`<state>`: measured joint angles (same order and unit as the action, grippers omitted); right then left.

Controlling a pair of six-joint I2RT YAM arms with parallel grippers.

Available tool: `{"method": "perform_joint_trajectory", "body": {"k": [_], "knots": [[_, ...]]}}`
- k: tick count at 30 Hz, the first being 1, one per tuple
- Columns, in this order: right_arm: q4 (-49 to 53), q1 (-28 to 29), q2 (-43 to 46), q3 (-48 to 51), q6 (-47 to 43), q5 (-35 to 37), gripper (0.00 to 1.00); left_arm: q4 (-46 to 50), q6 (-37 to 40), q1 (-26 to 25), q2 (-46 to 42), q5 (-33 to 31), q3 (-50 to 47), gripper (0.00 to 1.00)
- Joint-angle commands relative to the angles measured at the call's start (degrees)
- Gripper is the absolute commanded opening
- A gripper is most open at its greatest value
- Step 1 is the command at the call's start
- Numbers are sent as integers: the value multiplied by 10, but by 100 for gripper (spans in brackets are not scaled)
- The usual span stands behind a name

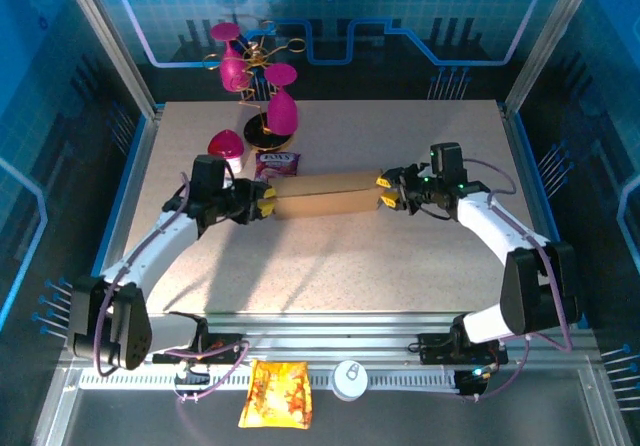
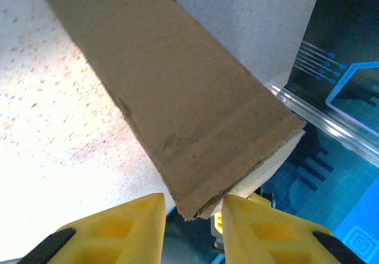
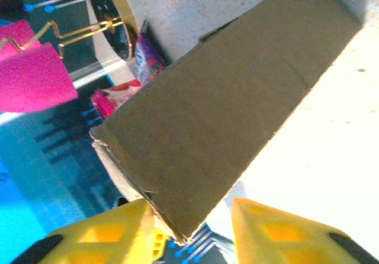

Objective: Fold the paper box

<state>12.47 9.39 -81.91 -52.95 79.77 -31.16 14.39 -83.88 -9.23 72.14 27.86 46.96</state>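
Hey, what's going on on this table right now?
Two arms are working a brown paper box up above the table. The left gripper is at its left end, the right gripper at its right end, an end between each pair of fingers. The right looks open; the left's grip is unclear.
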Motion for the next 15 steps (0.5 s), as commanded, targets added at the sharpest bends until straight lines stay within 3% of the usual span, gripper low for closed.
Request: {"method": "perform_joint_trajectory", "body": {"k": [1, 9, 15], "knots": [[140, -11, 40, 16, -66, 69, 45, 76, 3, -7, -45, -27, -35, 35], [323, -14, 194, 64, -144, 208, 68, 166, -16, -9, -179, -73, -130, 45], [367, -26, 234, 38, -194, 266, 73, 201, -16, -10, -231, -104, -122, 45]]}}
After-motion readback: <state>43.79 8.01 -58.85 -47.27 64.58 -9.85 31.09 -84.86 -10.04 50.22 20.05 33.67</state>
